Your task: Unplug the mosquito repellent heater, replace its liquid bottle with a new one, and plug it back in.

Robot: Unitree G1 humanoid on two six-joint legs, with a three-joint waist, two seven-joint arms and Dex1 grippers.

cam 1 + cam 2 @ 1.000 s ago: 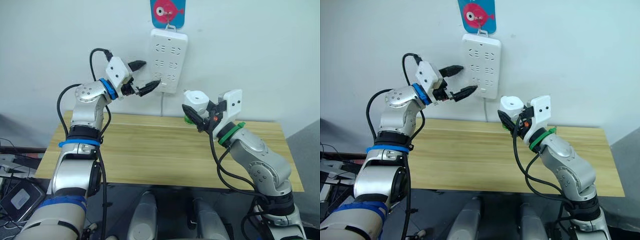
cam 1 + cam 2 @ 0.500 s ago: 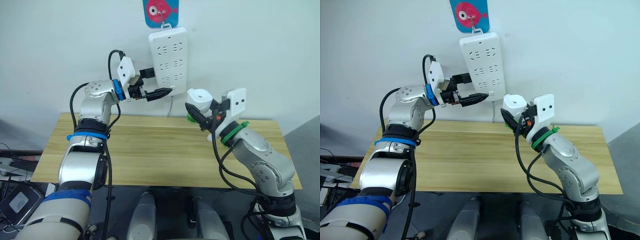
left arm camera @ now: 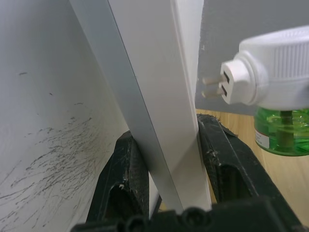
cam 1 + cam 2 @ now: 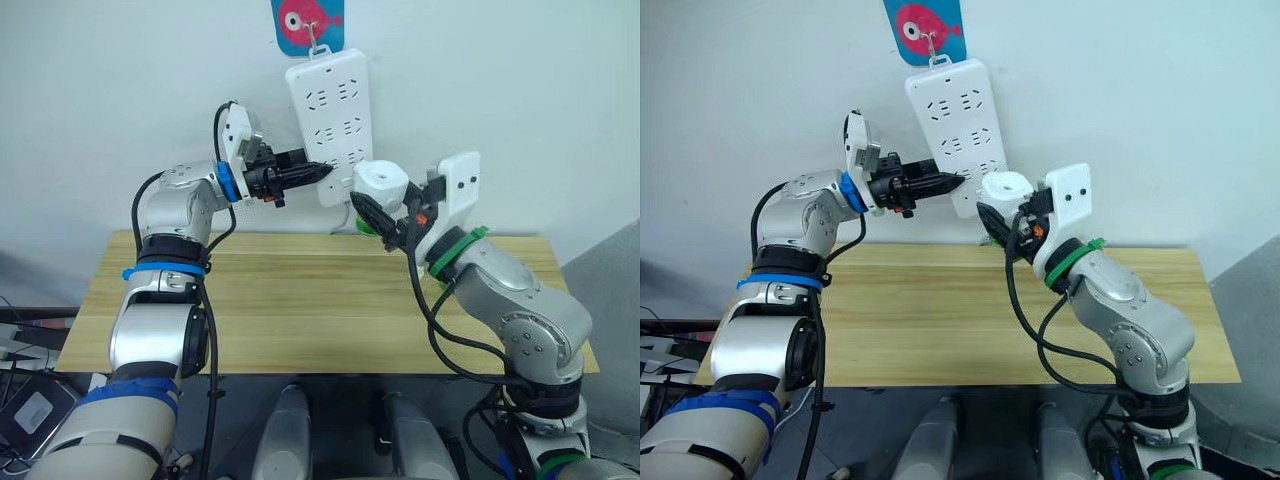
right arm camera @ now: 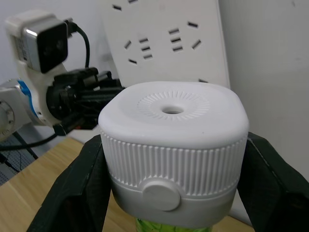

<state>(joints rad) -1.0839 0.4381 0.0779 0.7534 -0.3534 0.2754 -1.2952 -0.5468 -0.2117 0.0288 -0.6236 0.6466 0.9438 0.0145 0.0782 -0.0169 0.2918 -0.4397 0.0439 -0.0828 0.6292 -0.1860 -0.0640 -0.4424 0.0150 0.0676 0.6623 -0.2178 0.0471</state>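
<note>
Gripping the mosquito repellent heater (image 4: 381, 183) by its ribbed white body, the right tool (image 5: 171, 183) is holding it in the air just beside the power strip (image 4: 330, 125), prongs (image 3: 211, 85) facing the strip but not yet inserted. The left tool (image 3: 164, 164) is pinching the strip's left edge, steadying it. The heater is looking light, rigid and smooth, so slipping seems likely; the ribbed sides are probably the best hold. The green bottle (image 3: 281, 135) is partly cut off, and the target socket is hiding from view.
</note>
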